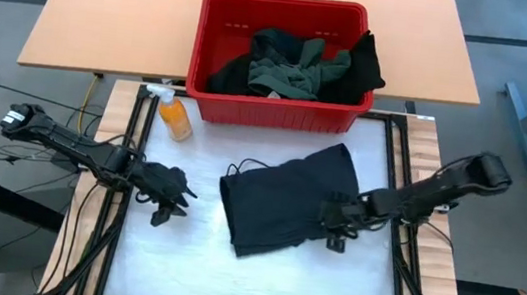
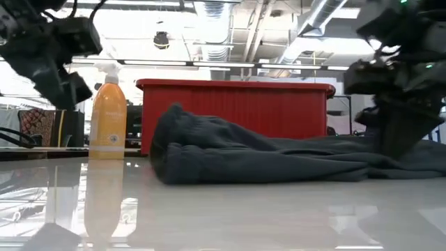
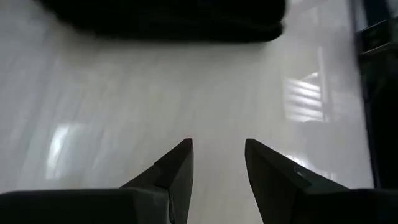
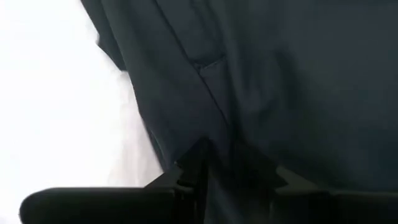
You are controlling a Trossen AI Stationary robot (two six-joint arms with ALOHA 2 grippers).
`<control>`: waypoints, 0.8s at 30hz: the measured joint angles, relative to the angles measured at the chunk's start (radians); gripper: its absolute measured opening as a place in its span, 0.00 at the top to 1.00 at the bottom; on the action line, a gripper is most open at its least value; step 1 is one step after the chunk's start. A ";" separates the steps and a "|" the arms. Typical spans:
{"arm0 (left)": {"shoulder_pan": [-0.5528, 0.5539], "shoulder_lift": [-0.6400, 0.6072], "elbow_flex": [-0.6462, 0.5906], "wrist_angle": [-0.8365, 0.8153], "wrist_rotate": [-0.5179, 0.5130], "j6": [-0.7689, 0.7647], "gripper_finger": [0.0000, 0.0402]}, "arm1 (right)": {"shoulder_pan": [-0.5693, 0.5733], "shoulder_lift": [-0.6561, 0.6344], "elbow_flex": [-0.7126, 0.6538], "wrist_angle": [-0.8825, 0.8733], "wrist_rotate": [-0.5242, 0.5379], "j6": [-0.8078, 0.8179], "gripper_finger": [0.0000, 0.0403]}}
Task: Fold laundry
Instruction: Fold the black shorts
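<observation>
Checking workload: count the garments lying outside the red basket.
1: a black garment lies flat on the white table, under the right claw. More clothes sit piled in the basket, some possibly hidden.

Bare white table (image 1: 178, 268) lies open; red basket (image 1: 273, 108) walls the far edge.

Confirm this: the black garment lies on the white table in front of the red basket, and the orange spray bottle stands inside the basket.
Not quite. The orange spray bottle stands on the white table outside the red basket, by its left corner, as the high view shows. The black garment does lie in front of the basket.
</observation>
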 joint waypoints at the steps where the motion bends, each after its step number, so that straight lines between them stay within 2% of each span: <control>1: 0.000 0.000 0.000 0.023 -0.003 0.011 0.67 | 0.006 -0.031 -0.013 0.002 0.000 0.022 0.76; 6: 0.000 0.000 0.000 0.133 -0.074 0.102 0.67 | 0.036 -0.154 -0.029 0.009 0.018 0.074 0.76; 10: 0.000 0.000 0.000 0.154 -0.119 0.262 0.67 | 0.046 -0.231 -0.029 0.050 0.018 0.089 0.76; 13: -0.001 0.000 0.000 0.151 -0.166 0.369 0.67 | 0.062 -0.274 -0.029 0.147 0.021 0.092 0.76; 16: -0.001 0.000 0.000 0.154 -0.238 0.412 0.67 | 0.079 -0.293 -0.027 0.266 0.055 0.092 0.76; 20: -0.001 0.000 0.000 0.184 -0.330 0.486 0.67 | 0.099 -0.247 -0.024 0.454 0.189 0.092 0.76; 24: 0.000 0.044 0.000 0.288 -0.399 0.561 0.67 | 0.112 -0.073 0.033 0.613 0.234 0.032 0.76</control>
